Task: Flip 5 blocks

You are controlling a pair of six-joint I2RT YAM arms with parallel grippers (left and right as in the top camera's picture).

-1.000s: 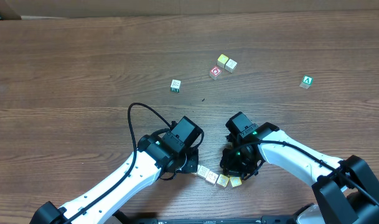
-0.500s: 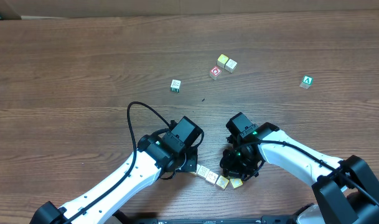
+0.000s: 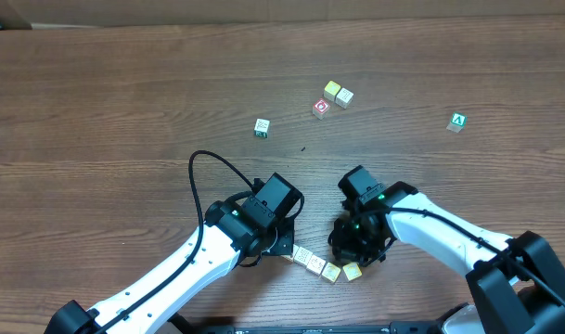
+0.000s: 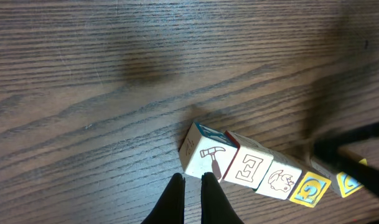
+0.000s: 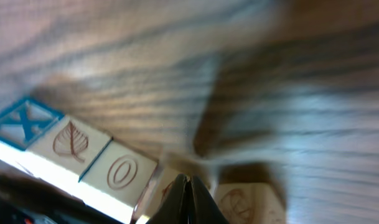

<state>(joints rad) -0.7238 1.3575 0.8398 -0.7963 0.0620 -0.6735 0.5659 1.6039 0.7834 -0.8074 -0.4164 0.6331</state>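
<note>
The left gripper [image 4: 192,186] and the right gripper [image 5: 188,188] both have their jaws pressed together and empty, just beside the short row of blocks [image 4: 248,168] lying between them.

Both arms have smooth white link shells, black joints and boxy black wrist housings. The left arm [image 3: 185,269] has a thin black cable [image 3: 191,176] looping off its wrist. The right arm [image 3: 440,234] has small green lights [image 3: 356,225] on its dark wrist. The fingers [image 4: 174,198] are black, slim and tapered.
</note>
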